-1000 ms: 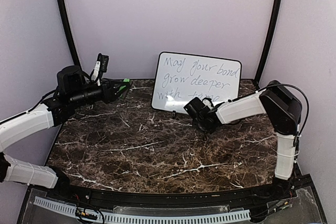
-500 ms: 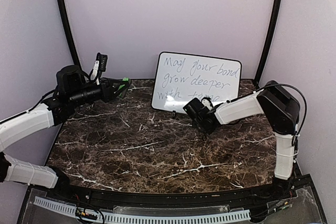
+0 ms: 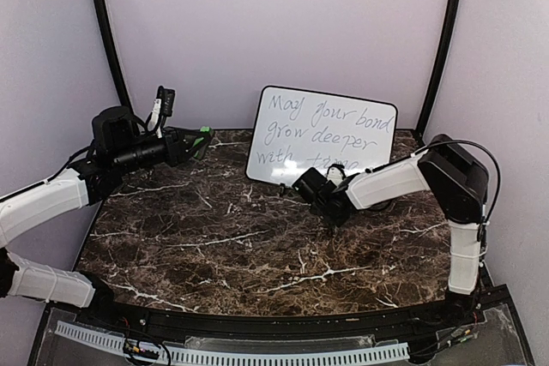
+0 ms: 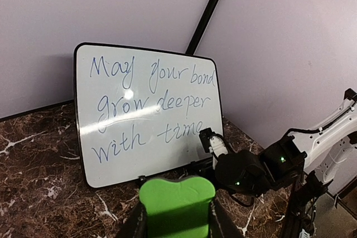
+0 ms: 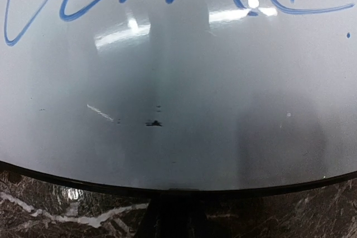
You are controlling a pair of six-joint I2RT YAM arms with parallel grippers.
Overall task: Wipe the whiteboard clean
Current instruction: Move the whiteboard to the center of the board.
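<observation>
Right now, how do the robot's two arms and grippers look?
Both arms have white shells on the long links and black joints. The left arm ends in a black left gripper, with a white plug above its wrist. The right arm has a thin black cable looping over its elbow; the right gripper is black, with small green lights behind it.

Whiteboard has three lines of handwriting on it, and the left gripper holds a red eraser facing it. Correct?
Almost. The eraser is green, not red. The left wrist view shows it clamped in the left gripper. The rest holds: the whiteboard carries three lines of handwriting, and the eraser faces it.
</observation>
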